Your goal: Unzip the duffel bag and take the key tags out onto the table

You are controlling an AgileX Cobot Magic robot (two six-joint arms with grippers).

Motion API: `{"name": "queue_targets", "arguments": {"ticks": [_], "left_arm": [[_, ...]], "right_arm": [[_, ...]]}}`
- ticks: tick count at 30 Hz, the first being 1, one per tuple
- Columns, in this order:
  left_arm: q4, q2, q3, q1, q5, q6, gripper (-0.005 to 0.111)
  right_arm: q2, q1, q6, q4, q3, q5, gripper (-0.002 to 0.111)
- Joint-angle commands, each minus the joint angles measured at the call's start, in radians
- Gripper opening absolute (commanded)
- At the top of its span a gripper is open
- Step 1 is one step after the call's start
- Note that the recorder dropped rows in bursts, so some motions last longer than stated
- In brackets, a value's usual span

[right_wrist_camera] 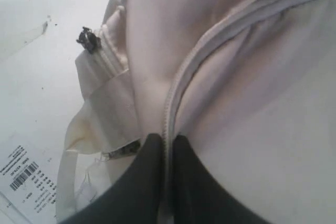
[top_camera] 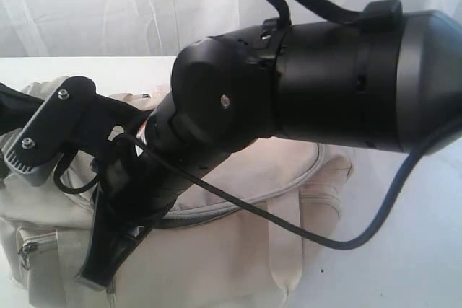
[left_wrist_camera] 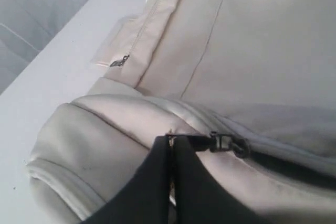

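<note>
Left pincer, lower centre, clamped on dark zipper pull of cream fabric duffel bag, right pincer nipping grey zipper tape: unzipping step, next probably a steady pull along the track.

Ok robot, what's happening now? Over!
Left fingers shut on zipper pull. Right fingers pinch duffel bag by its zipper. Key tags unseen. Arm blocks exterior view.
</note>
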Motion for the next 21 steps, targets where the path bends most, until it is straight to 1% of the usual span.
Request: {"name": "queue_targets", "arguments": {"ticks": [1, 5, 8, 11, 12, 14, 15, 18, 19, 21], "left_arm": [[-0.108, 0.07, -0.086, 0.0, -0.065, 0.058, 0.0], [-0.11, 0.158, -0.192, 0.0, -0.085, 0.038, 0.0], [-0.11, 0.234, -0.258, 0.0, -0.092, -0.006, 0.0], [-0.11, 0.306, -0.294, 0.0, -0.103, -0.043, 0.0], [-0.11, 0.323, -0.298, 0.0, -0.117, -0.064, 0.003], [-0.11, 0.34, -0.305, 0.0, -0.125, -0.085, 0.013], [-0.11, 0.342, -0.305, 0.0, -0.125, -0.087, 0.021], [-0.11, 0.336, -0.305, 0.0, -0.111, -0.094, 0.05], [-0.11, 0.327, -0.305, 0.0, -0.094, -0.094, 0.063], [-0.11, 0.298, -0.305, 0.0, -0.084, -0.11, 0.075]], "right_arm": [[-0.007, 0.001, 0.006, 0.009, 0.002, 0.078, 0.0], [-0.007, 0.001, 0.006, 0.009, 0.002, 0.078, 0.0], [-0.007, 0.001, 0.006, 0.009, 0.002, 0.078, 0.0], [-0.007, 0.001, 0.006, 0.009, 0.002, 0.081, 0.0], [-0.007, 0.001, 0.006, 0.009, 0.002, 0.081, 0.0], [-0.007, 0.001, 0.006, 0.009, 0.002, 0.084, 0.0], [-0.007, 0.001, 0.006, 0.009, 0.002, 0.088, 0.0], [-0.007, 0.001, 0.006, 0.009, 0.002, 0.093, 0.0], [-0.007, 0.001, 0.006, 0.009, 0.002, 0.093, 0.0], [-0.007, 0.001, 0.006, 0.009, 0.002, 0.093, 0.0]]}}
